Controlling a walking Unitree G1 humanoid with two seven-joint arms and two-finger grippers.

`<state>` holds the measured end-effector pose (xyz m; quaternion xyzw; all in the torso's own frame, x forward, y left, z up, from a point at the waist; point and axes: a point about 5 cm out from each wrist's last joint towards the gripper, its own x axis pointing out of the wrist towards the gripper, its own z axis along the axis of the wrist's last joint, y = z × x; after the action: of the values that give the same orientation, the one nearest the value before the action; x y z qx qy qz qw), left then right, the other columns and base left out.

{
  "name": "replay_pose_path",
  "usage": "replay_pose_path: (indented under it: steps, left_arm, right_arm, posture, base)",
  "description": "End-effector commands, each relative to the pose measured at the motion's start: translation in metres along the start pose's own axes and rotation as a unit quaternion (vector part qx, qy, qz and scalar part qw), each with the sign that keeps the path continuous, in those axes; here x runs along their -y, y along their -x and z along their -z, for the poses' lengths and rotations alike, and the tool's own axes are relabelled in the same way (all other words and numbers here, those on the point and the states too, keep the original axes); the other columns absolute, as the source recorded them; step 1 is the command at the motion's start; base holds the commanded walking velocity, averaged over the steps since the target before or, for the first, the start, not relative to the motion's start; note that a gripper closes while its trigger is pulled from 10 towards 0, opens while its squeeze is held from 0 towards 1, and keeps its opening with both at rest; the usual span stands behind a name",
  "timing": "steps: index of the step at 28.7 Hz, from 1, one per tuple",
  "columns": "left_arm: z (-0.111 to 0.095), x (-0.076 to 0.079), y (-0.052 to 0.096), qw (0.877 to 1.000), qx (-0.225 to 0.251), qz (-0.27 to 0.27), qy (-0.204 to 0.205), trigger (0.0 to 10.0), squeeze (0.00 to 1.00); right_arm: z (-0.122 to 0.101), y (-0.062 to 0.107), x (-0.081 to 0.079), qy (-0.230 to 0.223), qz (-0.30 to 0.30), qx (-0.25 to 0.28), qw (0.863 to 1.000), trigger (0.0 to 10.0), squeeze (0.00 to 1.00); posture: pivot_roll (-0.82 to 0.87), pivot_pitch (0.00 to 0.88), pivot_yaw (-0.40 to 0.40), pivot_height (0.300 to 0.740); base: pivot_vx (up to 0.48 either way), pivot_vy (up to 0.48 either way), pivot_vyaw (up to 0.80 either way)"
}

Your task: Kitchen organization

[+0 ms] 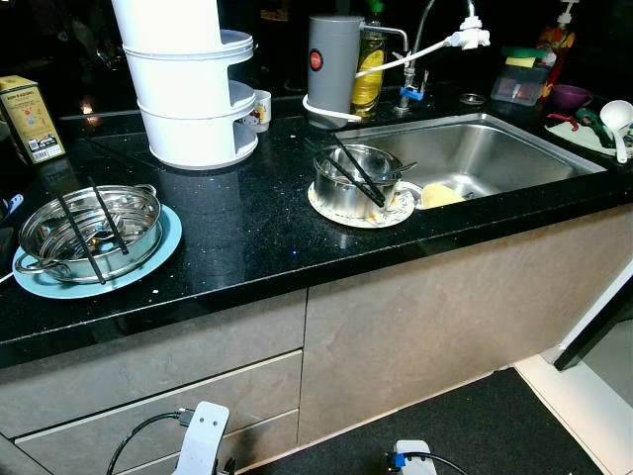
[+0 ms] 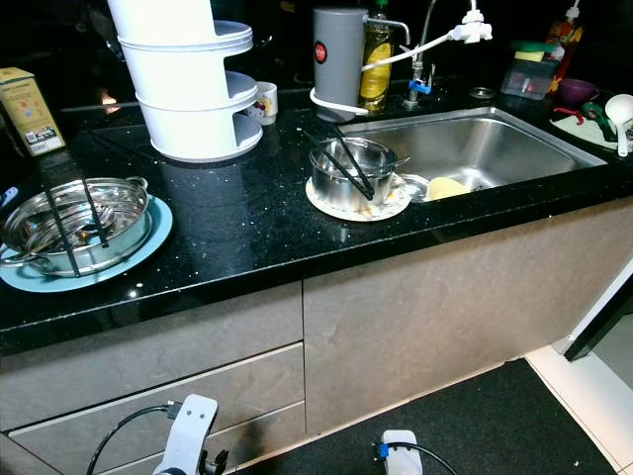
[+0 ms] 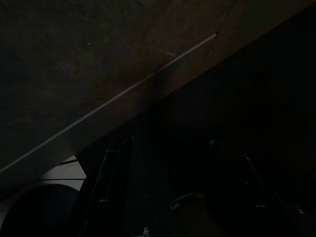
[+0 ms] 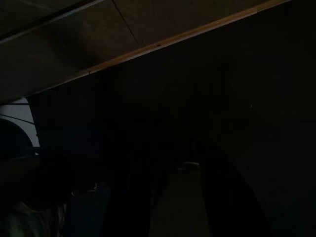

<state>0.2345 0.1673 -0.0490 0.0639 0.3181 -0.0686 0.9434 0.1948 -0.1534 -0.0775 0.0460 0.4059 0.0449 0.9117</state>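
Steel pot: sits on a blue plate at the left end of the black counter, two black chopsticks across its rim
Steel bowl: on a patterned plate just beside the sink, black chopsticks leaning in it
White tiered stand: behind, on the counter
Left and right arms: hang idle low by the cabinet; wrist views dark, cannot tell finger state

1. We count two steel pots on the counter: one at the left, one beside the sink.
2. Two plates lie under them: a blue plate and a patterned plate.
3. Two pairs of black chopsticks: one across the left pot, one on the right pot.
4. One white tiered rack, far left.
5. One grey canister.
6. One sink.
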Motion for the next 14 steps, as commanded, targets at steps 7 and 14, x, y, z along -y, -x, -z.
replay_pose_path:
  steps: [7, 14]
  left_arm:
    - [-0.0018, 0.0045, -0.001, 1.0, 0.002, 0.006, 0.007, 10.0, 0.03]
    - [-0.0013, 0.0042, -0.0007, 1.0, 0.001, 0.005, 0.007, 10.0, 0.02]
  right_arm:
    - [0.0087, 0.002, -0.0006, -0.004, -0.001, -0.013, 1.0, 10.0, 0.0]
    - [0.0093, 0.0021, -0.0011, 0.0, -0.002, -0.014, 1.0, 10.0, 0.0]
  posture:
    - [-0.02, 0.098, -0.023, 0.74]
    - [-0.02, 0.104, -0.025, 0.74]
  base:
    - [0.0, 0.0, 0.0]
    - [0.0, 0.0, 0.0]
